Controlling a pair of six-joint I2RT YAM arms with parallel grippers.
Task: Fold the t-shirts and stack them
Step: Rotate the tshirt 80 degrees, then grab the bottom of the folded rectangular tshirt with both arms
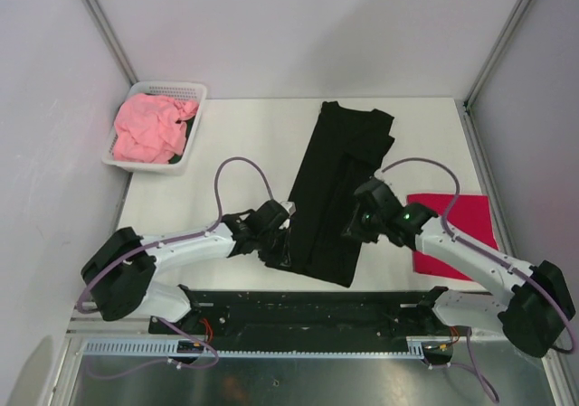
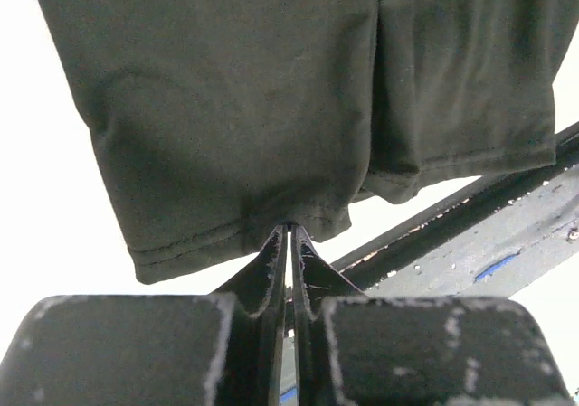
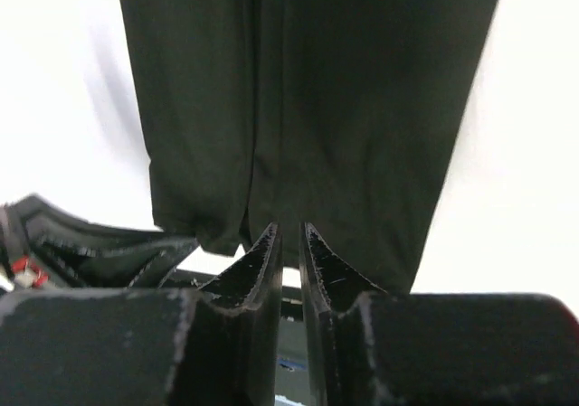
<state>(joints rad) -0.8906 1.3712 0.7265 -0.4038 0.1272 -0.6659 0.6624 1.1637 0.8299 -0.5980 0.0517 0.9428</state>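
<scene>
The black t-shirt [image 1: 339, 171] lies as a long narrow strip down the middle of the table. My left gripper [image 1: 282, 248] is at its near left edge, shut just above the hem; the left wrist view shows the gripper [image 2: 289, 228] over the stitched edge of the black cloth [image 2: 235, 89]. My right gripper [image 1: 353, 228] is at the strip's right edge, jaws nearly together above the black cloth [image 3: 344, 89], as the right wrist view of the gripper [image 3: 288, 227] shows. A folded crimson t-shirt [image 1: 452, 234] lies flat at the right. The salmon pink t-shirt [image 1: 149, 126] is bunched in the basket.
The white mesh basket [image 1: 172, 89] stands at the far left corner. A black rail [image 1: 317, 306] holding the arm bases runs along the table's near edge, also in the left wrist view [image 2: 470, 198]. Grey walls close in the table on three sides.
</scene>
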